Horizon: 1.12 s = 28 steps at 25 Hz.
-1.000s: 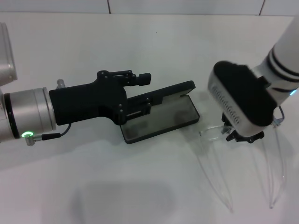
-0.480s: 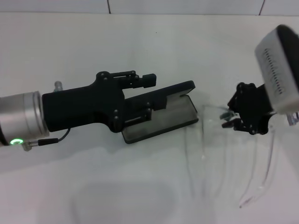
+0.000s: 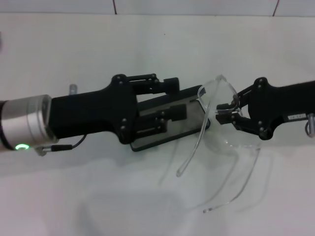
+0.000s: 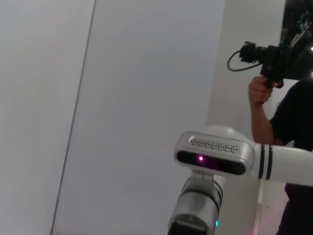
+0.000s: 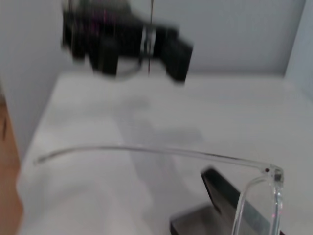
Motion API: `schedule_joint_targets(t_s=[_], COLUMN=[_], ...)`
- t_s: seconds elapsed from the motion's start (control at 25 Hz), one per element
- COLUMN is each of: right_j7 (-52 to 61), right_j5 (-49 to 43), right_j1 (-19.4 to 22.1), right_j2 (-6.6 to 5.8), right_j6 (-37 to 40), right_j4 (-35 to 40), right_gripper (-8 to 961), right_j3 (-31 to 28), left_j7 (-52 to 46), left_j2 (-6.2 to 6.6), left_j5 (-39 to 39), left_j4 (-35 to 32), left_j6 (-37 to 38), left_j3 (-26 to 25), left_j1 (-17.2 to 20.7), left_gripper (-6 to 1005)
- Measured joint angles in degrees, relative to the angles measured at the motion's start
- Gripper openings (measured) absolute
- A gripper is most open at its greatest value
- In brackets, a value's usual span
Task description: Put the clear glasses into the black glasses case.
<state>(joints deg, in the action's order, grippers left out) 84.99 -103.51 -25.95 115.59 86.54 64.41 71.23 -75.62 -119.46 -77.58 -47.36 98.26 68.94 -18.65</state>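
Note:
The black glasses case (image 3: pixel 191 122) lies open at the table's middle, grey lining up. My left gripper (image 3: pixel 176 99) reaches in from the left and is part open above the raised lid. My right gripper (image 3: pixel 229 110) comes in from the right, shut on the lens of the clear glasses (image 3: pixel 216 93). The glasses hang tilted in the air at the case's right end, their thin arms trailing toward the near edge. In the right wrist view one clear glasses arm (image 5: pixel 146 151) crosses the picture above a corner of the case (image 5: pixel 215 215). The left wrist view shows neither object.
White table (image 3: pixel 98 44) all around the case, with a wall seam at the back. In the left wrist view a person (image 4: pixel 288 117) holding a camera stands behind the right arm (image 4: pixel 215 156).
The right gripper turned, lifted the clear glasses off the table and carried them left to the case's right end. The left gripper moved slightly right and up.

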Motion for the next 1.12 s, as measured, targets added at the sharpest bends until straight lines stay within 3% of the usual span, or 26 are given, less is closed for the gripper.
schedule_joint_targets(t_s=[0.32,0.56,1.12], right_j7=[-6.58,-8.85,-8.44], right_j5=[7.49,11.21,11.74], right_j1=[0.17,-0.17,-0.88], right_j2=[-0.07,-0.05,0.0], right_j6=[2.91,5.67,6.36], right_j4=[-9.07,-10.99,-11.31], right_gripper=[119,119,119], right_j3=[-0.49,-0.35,-0.37], left_j7=[-0.04,-0.11,0.33], left_j2=[-0.15,-0.22,0.34], left_j5=[-0.31,-0.55,-0.63], left_j4=[2.8,4.88,4.89], left_j6=[0.15,0.78,0.64], left_j3=[0.95,2.59,1.15], left_j1=[-4.38,-6.65,-6.31], left_gripper=[570,573,581])
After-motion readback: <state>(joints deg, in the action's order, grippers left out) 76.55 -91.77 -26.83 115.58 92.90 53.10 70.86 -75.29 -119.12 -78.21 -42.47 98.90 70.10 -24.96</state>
